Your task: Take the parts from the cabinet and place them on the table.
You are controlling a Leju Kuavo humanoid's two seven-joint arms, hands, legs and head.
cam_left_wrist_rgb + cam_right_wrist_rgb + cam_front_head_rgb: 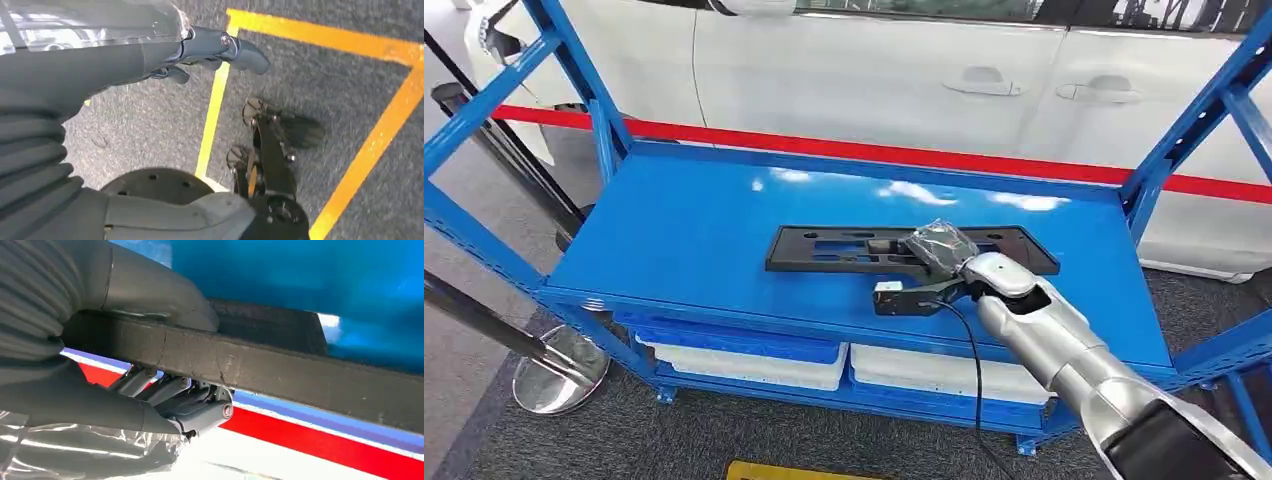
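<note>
Far left of the head view: chrome stanchion posts, one round base point(561, 370) gleaming on the grey carpet at lower left. Moving in, the blue shelf rack point(674, 240) takes the middle of the frame, its top deck broad and glossy, with blue-and-white bins point(744, 358) tucked on the level beneath. Behind it, across the top of the frame, a white car point(874, 80) and a red barrier stripe point(874, 152).

Centre now: the black part point(844, 250), a long flat slotted panel, lies on the deck, running left to right. At its right portion, the right hand point(944, 255), wrapped in clear plastic, is on it. The right wrist view settles it: thumb point(165, 295) on one face of the panel's edge point(280, 367), fingers point(200, 412) curled on the other face, so the right hand is grasping the part. The silver forearm runs off to the lower right.

The left hand point(200, 50), seen from the left wrist, hangs over grey carpet and yellow floor tape point(212, 115), fingers loosely curled, nothing in them.
</note>
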